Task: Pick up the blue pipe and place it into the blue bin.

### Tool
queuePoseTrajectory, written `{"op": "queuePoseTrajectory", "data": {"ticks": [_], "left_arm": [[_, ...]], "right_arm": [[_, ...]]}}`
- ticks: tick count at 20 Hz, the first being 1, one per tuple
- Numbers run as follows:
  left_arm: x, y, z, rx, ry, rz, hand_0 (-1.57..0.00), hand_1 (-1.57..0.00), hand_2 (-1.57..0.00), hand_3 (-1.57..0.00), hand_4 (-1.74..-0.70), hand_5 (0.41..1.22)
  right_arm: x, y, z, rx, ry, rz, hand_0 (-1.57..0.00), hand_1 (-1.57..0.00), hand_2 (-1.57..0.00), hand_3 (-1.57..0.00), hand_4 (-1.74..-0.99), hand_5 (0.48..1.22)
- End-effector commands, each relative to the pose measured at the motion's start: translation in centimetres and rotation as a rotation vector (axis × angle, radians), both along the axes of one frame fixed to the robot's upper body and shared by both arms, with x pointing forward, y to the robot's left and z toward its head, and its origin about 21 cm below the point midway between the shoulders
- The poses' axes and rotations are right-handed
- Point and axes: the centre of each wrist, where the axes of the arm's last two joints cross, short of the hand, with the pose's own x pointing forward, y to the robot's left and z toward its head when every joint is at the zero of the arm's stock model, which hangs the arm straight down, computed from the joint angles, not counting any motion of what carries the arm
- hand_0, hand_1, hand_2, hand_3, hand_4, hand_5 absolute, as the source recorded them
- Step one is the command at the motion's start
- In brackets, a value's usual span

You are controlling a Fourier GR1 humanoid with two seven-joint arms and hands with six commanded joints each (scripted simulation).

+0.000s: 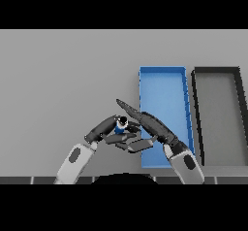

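Observation:
The blue pipe point(120, 125) is a short blue cylinder with a dark end, just left of the blue bin point(164, 87) near the middle of its left wall. My left hand point(104, 128) has its fingers curled round the pipe from the left. My right hand point(147, 122) comes in from the lower right with straight fingers pointing up and left, open around the pipe's right side and over the bin's left wall. Most of the pipe is hidden between the two hands.
A dark grey bin point(218, 74) stands right of the blue bin, wall to wall. The grey table point(63, 79) stretches to the left and back.

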Motion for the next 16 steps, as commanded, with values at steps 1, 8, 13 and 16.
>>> {"op": "queuePoseTrajectory", "data": {"ticks": [1,8,13,16], "left_arm": [[0.1,-0.4,0.1,-0.007,0.006,-0.004,-1.57,-1.57,-1.57,-1.57,-1.47,1.221],[0.1,0.2,-0.2,0.008,0.032,0.007,-1.57,-1.57,-1.54,-1.3,-1.56,1.221],[0.3,0.2,-0.3,-0.007,0.023,0.003,-1.57,-1.57,-1.55,-1.27,-1.68,1.221],[0.2,0.1,-0.3,-0.011,0.018,-0.002,-1.57,-1.57,-1.56,-1.32,-1.71,1.221]], "right_arm": [[0.3,0.6,0.2,-0.007,0.01,0.014,0.0,0.0,0.0,0.0,-1.194,0.514],[2.2,2.8,1.0,-0.043,0.038,0.087,-0.4,-0.44,-0.43,-0.31,-1.303,0.52],[2.7,3.6,0.6,0.012,0.039,0.113,-1.19,-1.19,-1.2,-1.03,-1.513,0.671],[2.5,4.1,0.3,0.05,0.024,0.13,-1.37,-1.38,-1.38,-1.29,-1.475,0.94]]}}
